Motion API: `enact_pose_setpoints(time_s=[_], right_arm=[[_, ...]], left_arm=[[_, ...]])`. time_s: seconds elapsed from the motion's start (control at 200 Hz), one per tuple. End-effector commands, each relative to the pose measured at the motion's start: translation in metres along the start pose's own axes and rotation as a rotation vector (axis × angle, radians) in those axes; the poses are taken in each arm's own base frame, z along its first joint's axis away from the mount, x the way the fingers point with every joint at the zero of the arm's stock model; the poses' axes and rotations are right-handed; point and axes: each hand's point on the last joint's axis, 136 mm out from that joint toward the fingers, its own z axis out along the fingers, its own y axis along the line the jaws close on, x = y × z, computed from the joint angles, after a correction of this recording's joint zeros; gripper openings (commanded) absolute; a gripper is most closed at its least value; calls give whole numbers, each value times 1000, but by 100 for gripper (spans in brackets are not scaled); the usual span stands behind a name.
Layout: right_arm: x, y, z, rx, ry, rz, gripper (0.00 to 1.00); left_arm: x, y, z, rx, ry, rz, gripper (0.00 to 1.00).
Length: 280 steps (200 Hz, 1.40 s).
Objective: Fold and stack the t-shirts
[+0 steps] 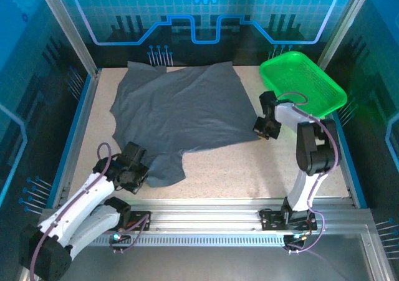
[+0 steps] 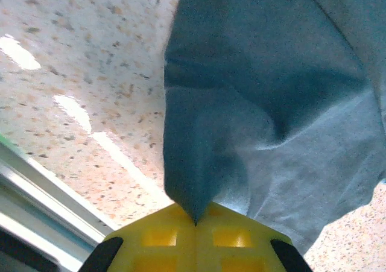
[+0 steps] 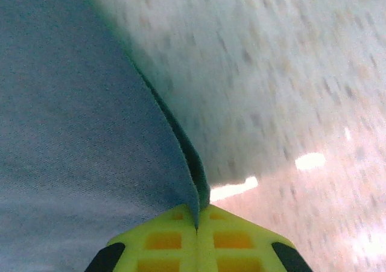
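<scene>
Currently the dark slate-grey t-shirt [image 1: 181, 116] lies spread and rumpled across the speckled table [image 1: 262, 172], reaching toward the back wall. The left gripper [image 1: 138, 171] sits at the shirt's near-left corner, its yellow fingers [image 2: 157, 239] closed on a bunched fold of fabric. The right gripper [image 1: 260, 130] pinches the shirt's right edge, jaws pressed together on the hem, near the green basket [image 1: 312, 81] at the far right.

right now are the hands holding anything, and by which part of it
Both hold the grey t-shirt: the left hand pinches a fold at its near left corner, and the right hand pinches its right edge.
</scene>
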Motion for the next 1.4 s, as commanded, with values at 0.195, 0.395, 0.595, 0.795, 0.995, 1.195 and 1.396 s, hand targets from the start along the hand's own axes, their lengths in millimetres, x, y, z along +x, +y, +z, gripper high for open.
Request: enact_pose_setpoints(time_s=[0.195,0.395,0.595,0.795,0.995,1.195,1.396], right_arm=[[93,-66,-46,203,-38,106,0],[136,-99,-61,236,-51,148,0],[131,-90,-72,173,-80,120,0],[94,-62,-105,113,-130,74,0],[57,-43,-109,52,-97,127,0],[21,-21,-103,19,-77,130,0],[-6,-8,-87,33,-52,141,0]], left_arm=[[-11,33,-31,-48,-66,0,0],[-10,36,-44,-21,-67,5,0],[-16,-4,-63,113,-92,61,0],[-34,-90,-92,282,-163,157,0],[-67,-164,-99,407,-172,104,0],[-99,-212,-90,428,-156,133,0],[-125,-224,-73,399,-171,122,0]])
